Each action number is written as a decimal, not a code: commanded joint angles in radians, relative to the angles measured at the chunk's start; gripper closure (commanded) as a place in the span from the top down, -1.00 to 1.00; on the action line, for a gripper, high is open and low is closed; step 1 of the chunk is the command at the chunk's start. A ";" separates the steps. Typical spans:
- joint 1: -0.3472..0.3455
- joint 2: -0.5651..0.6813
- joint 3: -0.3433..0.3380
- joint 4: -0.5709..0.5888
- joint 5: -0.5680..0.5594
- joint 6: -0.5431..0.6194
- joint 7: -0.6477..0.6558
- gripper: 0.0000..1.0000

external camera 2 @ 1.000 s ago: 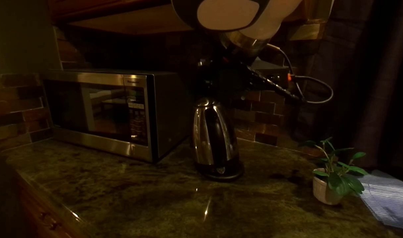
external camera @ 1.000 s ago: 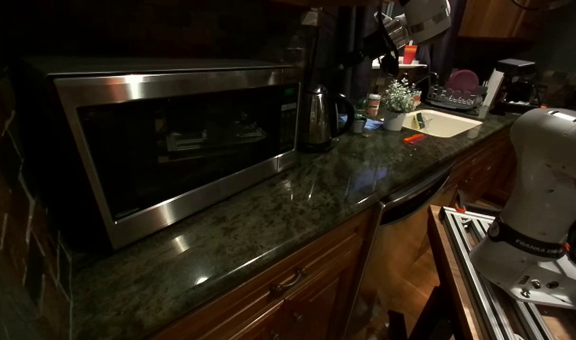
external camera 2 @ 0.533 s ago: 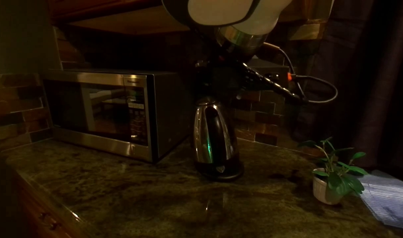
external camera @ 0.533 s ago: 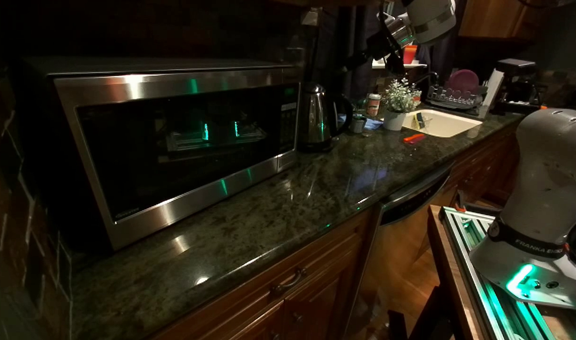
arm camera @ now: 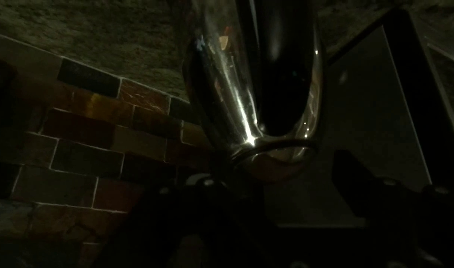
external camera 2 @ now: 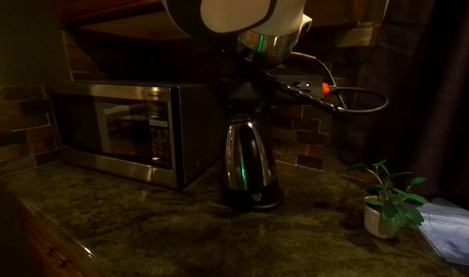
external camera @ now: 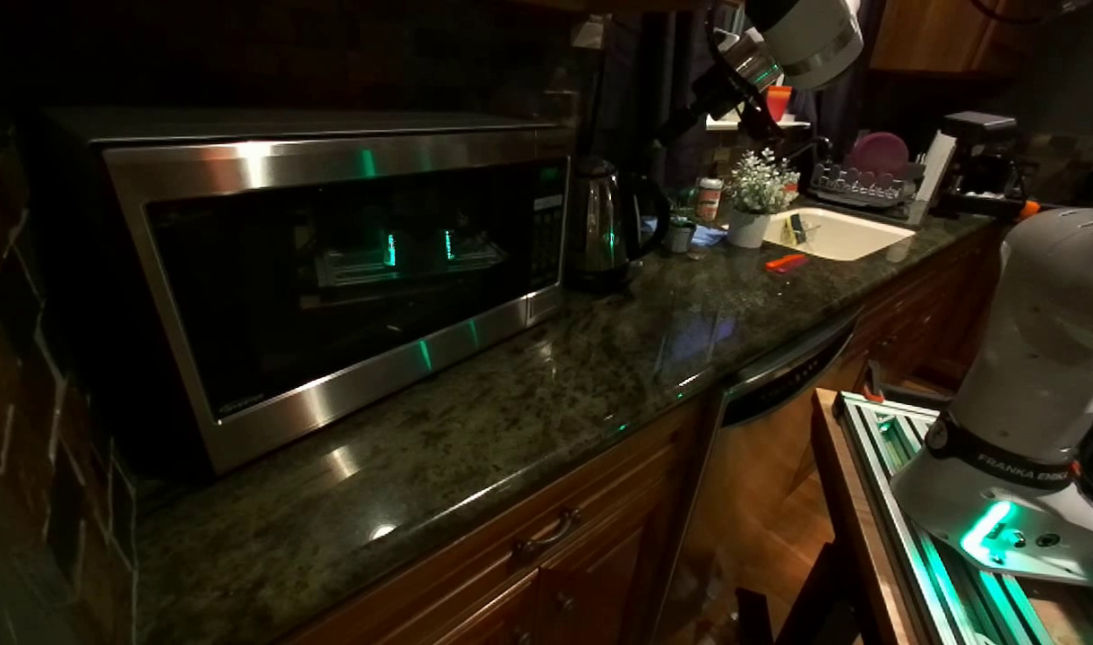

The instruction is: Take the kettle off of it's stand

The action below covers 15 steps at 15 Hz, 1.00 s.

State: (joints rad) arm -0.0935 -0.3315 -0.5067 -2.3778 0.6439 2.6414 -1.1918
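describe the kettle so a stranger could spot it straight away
On the dark speckled counter, find the big boxy microwave. Between it and a small potted plant stands the kettle. Unlike either neighbour, it's a shiny silver jug with a dark loop handle.

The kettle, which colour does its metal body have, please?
Shiny silver; the kettle's metal body shows best in an exterior view.

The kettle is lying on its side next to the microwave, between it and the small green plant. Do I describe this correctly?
Not quite: the kettle is standing upright, not lying on its side, as both exterior views show. It is indeed next to the microwave, between it and the small green plant.
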 commanded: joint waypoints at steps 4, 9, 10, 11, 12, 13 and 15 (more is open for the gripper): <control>-0.078 0.020 0.095 -0.057 -0.199 0.087 0.215 1.00; -0.096 0.054 0.106 -0.073 -0.334 0.110 0.334 1.00; -0.096 0.058 0.105 -0.076 -0.353 0.108 0.347 1.00; -0.097 0.063 0.106 -0.078 -0.373 0.110 0.362 0.89; -0.098 0.068 0.106 -0.079 -0.389 0.109 0.374 0.79; -0.094 0.070 0.104 -0.079 -0.398 0.107 0.378 0.68; -0.090 0.076 0.102 -0.079 -0.411 0.109 0.389 0.16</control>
State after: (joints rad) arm -0.1750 -0.2632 -0.4138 -2.4406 0.2758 2.7232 -0.8444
